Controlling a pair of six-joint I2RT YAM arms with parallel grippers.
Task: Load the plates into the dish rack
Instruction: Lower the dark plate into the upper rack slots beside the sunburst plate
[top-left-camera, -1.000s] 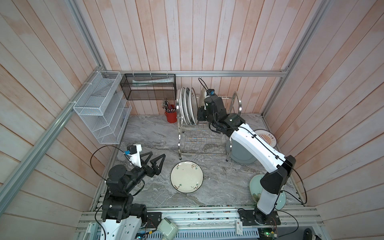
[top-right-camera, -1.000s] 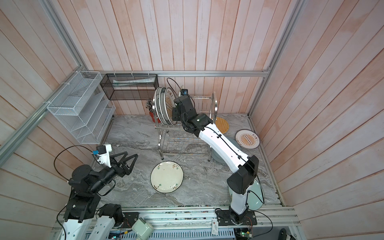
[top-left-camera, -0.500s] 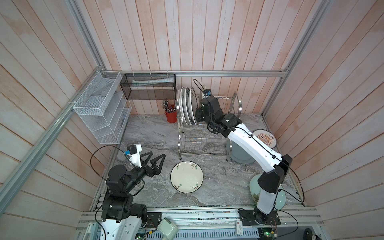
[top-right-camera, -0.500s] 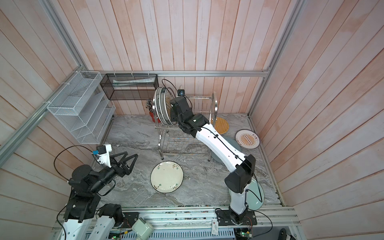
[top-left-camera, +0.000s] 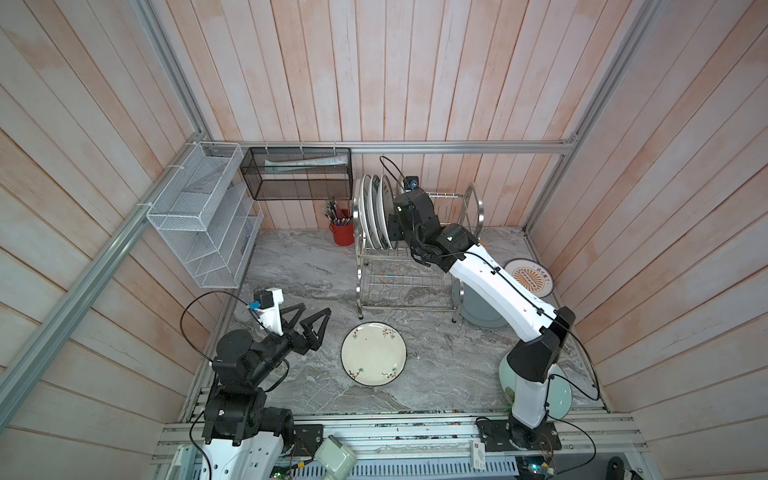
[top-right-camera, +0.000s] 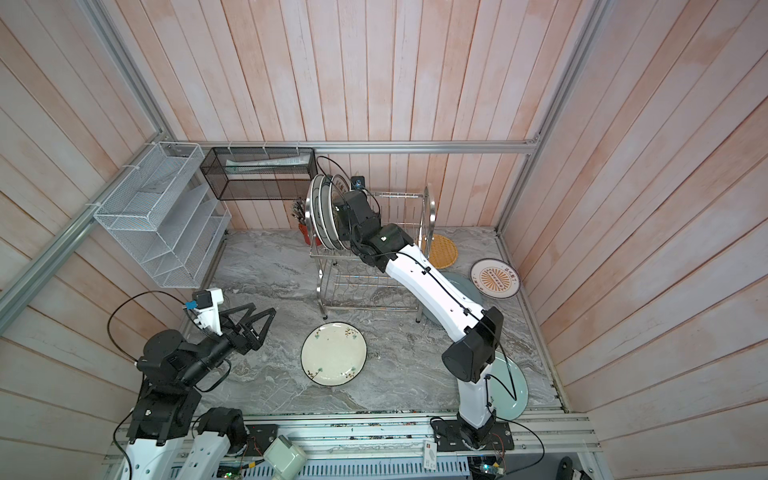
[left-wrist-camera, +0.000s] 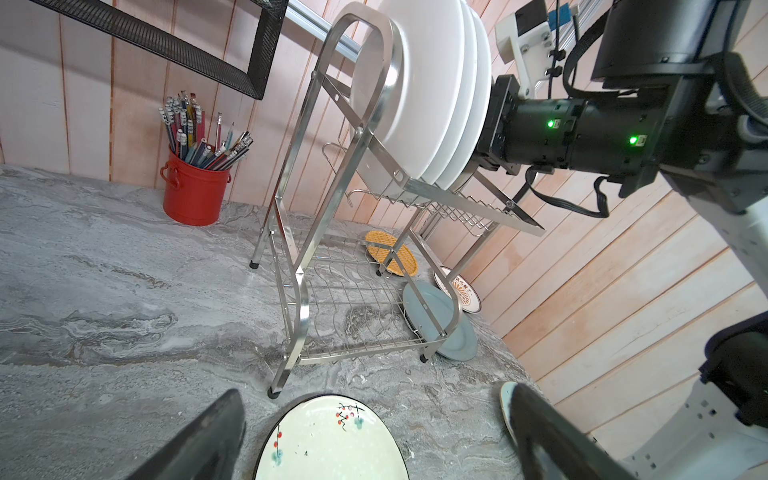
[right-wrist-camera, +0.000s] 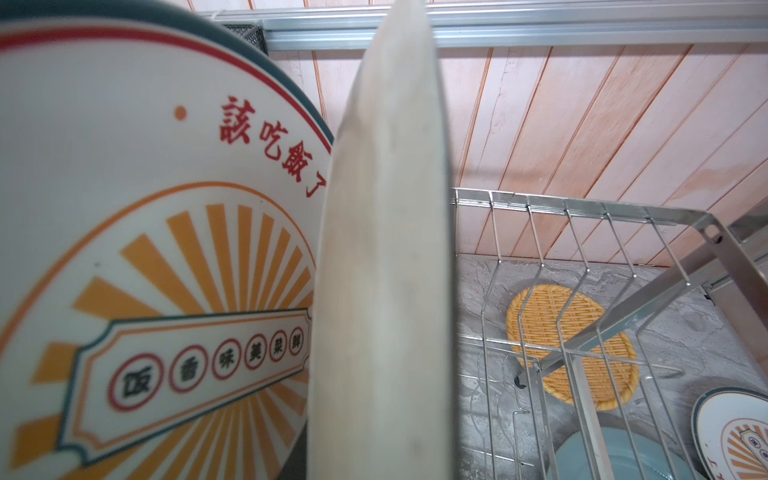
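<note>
Dish rack: shiny steel wire. Plates: glossy ceramic. Tabletop: smooth marble-look. Walls: matt wood planks.

Where things sit around your dish rack

You have it at the back middle of the table, with the standing plates in the left end of its upper tier. The pencil pot sits just left of it, the flat plate in front, the wall-side plate to its right, and the corner plate front right.
</note>
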